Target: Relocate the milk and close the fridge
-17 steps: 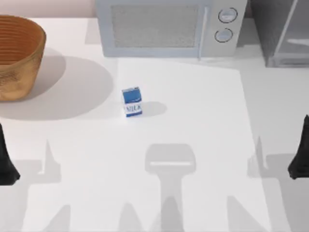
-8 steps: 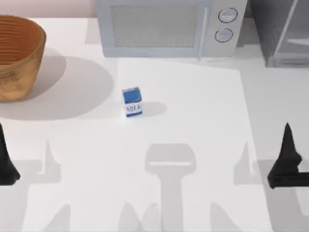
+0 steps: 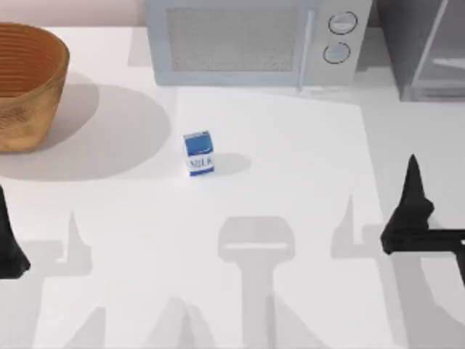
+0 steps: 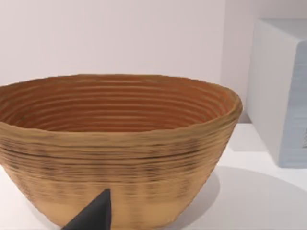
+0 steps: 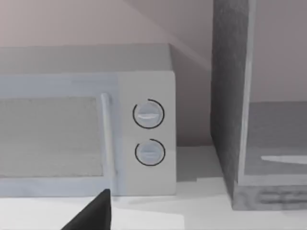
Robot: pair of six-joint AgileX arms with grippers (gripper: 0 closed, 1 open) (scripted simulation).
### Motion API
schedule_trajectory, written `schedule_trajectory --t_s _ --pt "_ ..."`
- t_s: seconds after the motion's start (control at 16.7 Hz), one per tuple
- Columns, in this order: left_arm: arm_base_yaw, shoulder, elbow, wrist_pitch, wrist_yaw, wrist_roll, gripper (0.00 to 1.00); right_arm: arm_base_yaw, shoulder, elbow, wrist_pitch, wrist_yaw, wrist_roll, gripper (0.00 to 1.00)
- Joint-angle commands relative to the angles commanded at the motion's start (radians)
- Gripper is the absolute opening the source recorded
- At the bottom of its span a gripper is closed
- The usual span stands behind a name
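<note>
Milk carton (image 3: 198, 153) stands upright mid-table, in front of the microwave (image 3: 254, 40), well left of the right gripper (image 3: 411, 207). Can't tell that gripper's finger opening; it touches nothing. Left gripper (image 3: 7, 240) parked at the left edge.

Bright, even light; soft grey shadows on the table (image 3: 290, 145); no glare.

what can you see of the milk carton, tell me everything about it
The milk is a small carton with a blue top and a white front printed "MILK" in blue. It looks like coated card. It stands upright and closed on the white table, near the middle, in front of the microwave and apart from it. Its shadow falls toward the table's right. Nothing touches it but the table; the right gripper is well off to its right.
</note>
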Motion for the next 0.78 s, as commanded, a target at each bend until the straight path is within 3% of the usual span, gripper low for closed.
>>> schedule_trajectory --t_s 0.78 --pt "0.000 0.000 0.000 0.000 0.000 0.000 1.00 0.012 1.243 0.730 0.449 -0.171 -0.007 1.00"
